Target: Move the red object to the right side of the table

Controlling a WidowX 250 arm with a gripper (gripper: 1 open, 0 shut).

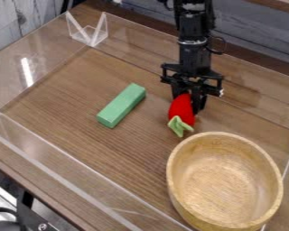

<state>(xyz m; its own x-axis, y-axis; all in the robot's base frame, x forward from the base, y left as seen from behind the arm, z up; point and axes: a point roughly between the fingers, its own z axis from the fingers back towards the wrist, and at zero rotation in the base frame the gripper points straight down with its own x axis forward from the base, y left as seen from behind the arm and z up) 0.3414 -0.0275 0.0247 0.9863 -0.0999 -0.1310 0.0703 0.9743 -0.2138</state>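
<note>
Black gripper [188, 97]: you have it pointing steeply down, jaws clamped on the red object [182, 110], leafy end lowest, evidently to carry it rightward. Red object: mid-table [75, 153], just beyond the wooden bowl [226, 183] at the near right corner. Green block [122, 105]: left, apart.

Even, moderately bright light from above; no hard shadows. Soft faint shadow under green block [122, 105] and beneath wooden bowl [226, 183] rim on table [62, 135]. White glare streaks along clear acrylic walls [44, 68] at table's left edge and far-left corner. Low resolution, overall softness; fine detail smeared. Bottom-left corner dark, indistinct.
</note>
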